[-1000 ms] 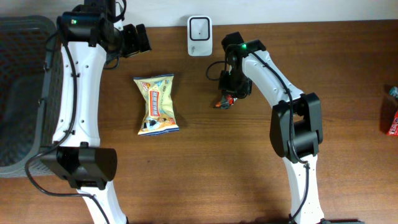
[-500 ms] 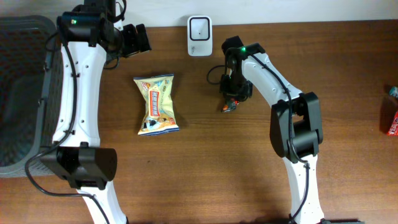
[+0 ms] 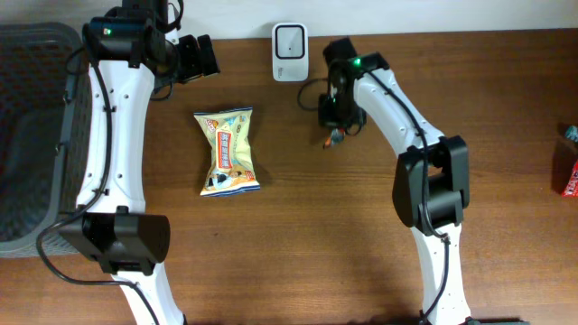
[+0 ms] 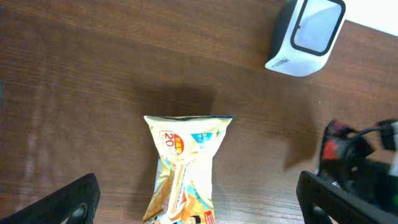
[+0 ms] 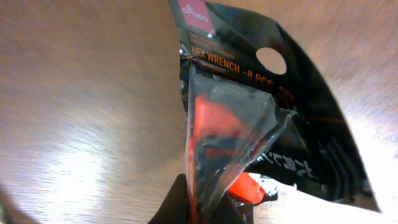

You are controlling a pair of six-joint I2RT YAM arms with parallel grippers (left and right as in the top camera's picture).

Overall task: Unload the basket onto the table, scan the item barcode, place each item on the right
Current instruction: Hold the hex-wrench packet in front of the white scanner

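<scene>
Pinching the lower edge of the hex wrench pack, the right hand is closed tight on the clear-and-black packet, whose red tool shows through the plastic under the printed words "HEX WRENCH" and a round hang hole. In the right wrist view the pack rises from between the fingers, with bare brown worktop behind it; whether its barcode faces anything cannot be told. From overhead, the pack sits under that hand, near the white barcode scanner and a little to its right, not touching it. Farther left, a yellow snack bag lies flat on the worktop, well apart from both hands. The left hand hovers beyond the bag's top edge with its fingers spread fully wide and nothing between them. At the far left edge stands a dark mesh basket, and at the far right edge a red packet is partly cut off.
</scene>
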